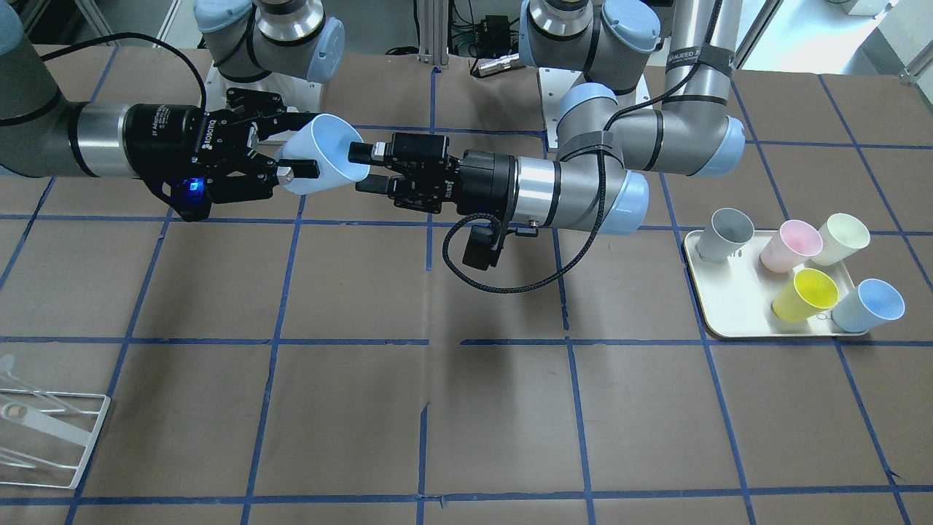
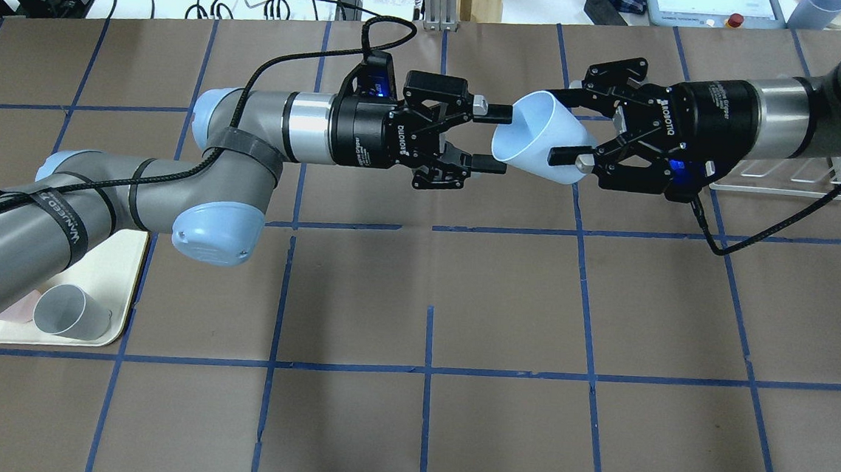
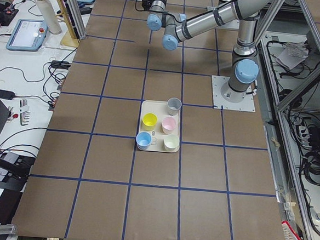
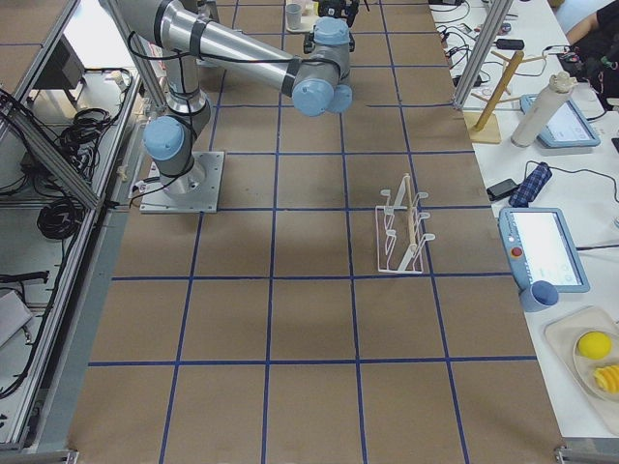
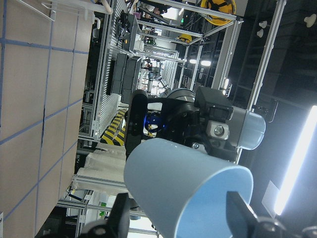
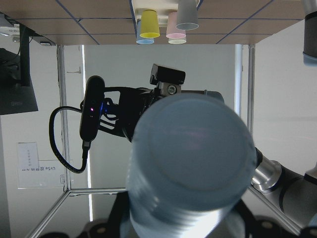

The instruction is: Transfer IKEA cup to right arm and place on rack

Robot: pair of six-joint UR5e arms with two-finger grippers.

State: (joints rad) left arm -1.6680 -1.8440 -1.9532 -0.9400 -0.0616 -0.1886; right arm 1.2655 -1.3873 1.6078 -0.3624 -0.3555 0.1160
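The pale blue IKEA cup [image 1: 324, 157] hangs in the air on its side between my two grippers, above the table's far middle. My right gripper [image 1: 310, 144] is shut on the cup's base end [image 2: 546, 137]. My left gripper [image 2: 501, 139] is open. Its fingertips are at the cup's rim, one overlapping the open mouth and the other outside the wall, as the left wrist view [image 5: 188, 198] shows. The cup's base fills the right wrist view [image 6: 190, 158]. The white wire rack [image 1: 51, 430] stands at the table's end on my right, and also shows in the exterior right view [image 4: 401, 232].
A cream tray [image 1: 729, 313] on my left side holds a grey cup [image 1: 729, 233], a pink cup [image 1: 791, 244], a cream cup [image 1: 842, 237], a yellow cup [image 1: 805, 292] and a second pale blue cup [image 1: 871, 305]. A black cable loop [image 1: 474, 255] hangs under the left wrist.
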